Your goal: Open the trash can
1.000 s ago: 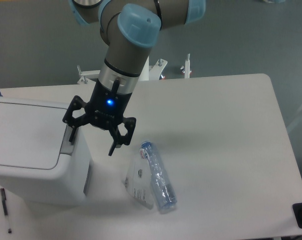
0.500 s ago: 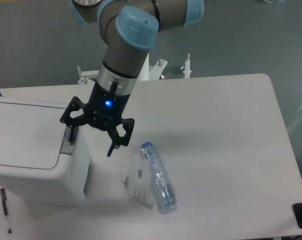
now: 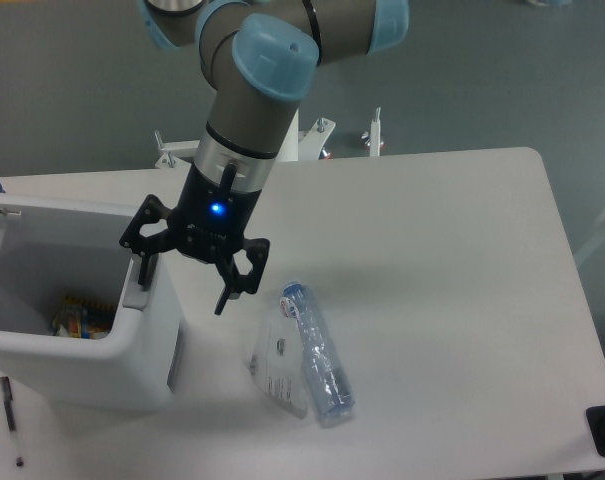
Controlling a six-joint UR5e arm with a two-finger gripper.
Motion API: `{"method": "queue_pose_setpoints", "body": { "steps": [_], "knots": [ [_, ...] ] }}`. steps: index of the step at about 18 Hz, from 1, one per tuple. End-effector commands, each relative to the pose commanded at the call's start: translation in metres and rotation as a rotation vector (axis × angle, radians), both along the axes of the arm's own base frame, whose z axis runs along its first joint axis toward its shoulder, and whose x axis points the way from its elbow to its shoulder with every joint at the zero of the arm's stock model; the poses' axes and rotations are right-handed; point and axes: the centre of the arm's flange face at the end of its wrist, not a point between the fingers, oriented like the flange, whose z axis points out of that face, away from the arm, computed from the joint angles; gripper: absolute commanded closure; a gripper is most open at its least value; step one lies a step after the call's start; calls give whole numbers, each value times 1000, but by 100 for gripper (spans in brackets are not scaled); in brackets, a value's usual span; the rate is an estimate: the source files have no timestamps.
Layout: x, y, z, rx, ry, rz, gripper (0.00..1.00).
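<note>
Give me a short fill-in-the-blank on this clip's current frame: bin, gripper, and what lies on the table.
1. The trash can lid is now ____.
2. One of the fingers of the gripper is at the bin's grey ____ on its rim.
3. A clear plastic ____ lies on its side on the table, right of the bin.
4. On the table in front of the bin lies a dark ____.

Missing words: open; tab; bottle; pen

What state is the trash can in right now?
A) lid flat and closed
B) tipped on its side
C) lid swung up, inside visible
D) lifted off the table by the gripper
C: the trash can shows its open cavity with colourful rubbish at the bottom, while the gripper has one finger at the grey tab.
</note>
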Motion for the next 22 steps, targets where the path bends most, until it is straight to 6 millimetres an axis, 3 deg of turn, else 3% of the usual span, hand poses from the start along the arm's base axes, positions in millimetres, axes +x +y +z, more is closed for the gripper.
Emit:
{"method": "queue_pose_setpoints", "body": {
  "steps": [7,10,13,19,22],
  "knots": [
    [-11,-2,15,30,37,7,0],
    [-52,-22,19,51,66,72,0],
    [-96,-47,11,44,99,100,0],
    [-200,-85,-33,-35,212,90,0],
    [-231,-97,-60,-215,358,15,0]
  ]
}}
